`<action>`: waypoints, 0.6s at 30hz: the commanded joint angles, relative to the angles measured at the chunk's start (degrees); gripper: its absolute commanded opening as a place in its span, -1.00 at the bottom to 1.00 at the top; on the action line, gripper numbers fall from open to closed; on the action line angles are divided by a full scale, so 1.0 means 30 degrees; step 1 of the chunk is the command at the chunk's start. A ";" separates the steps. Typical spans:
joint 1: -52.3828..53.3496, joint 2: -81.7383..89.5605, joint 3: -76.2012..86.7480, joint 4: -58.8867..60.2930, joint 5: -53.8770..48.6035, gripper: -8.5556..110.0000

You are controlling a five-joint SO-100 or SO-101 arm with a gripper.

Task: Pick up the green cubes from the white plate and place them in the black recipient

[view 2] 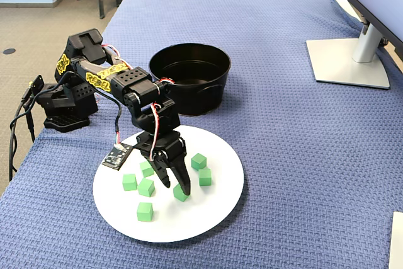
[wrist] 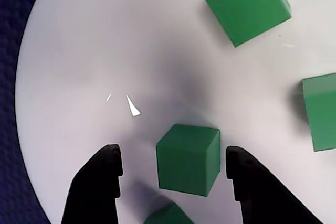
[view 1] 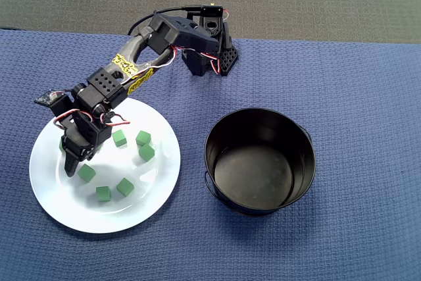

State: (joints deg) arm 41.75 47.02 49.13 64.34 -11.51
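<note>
While it hangs low over the white plate (view 1: 151, 192), the gripper (wrist: 173, 169) is spread open, one green cube (wrist: 188, 158) sitting between its fingers (wrist: 100, 184) with gaps on both sides, nothing gripped. Other green cubes (view 2: 145, 211) lie scattered on the plate around it. The black recipient (view 1: 260, 161) stands empty, apart from the plate, to its right in overhead view, on blue cloth (view 1: 368, 97).
</note>
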 commanded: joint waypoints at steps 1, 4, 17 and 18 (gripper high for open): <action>-0.0381 -0.0176 -0.2051 -0.0410 0.0176 -0.57; -0.0439 -0.0732 -0.2695 -0.0234 0.0146 -0.58; -0.0469 -0.1318 -0.2959 0.0029 0.0146 -0.67; -0.0469 -0.1348 -0.2959 0.0000 0.0117 -0.68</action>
State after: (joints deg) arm 41.31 42.19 43.24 64.34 -11.51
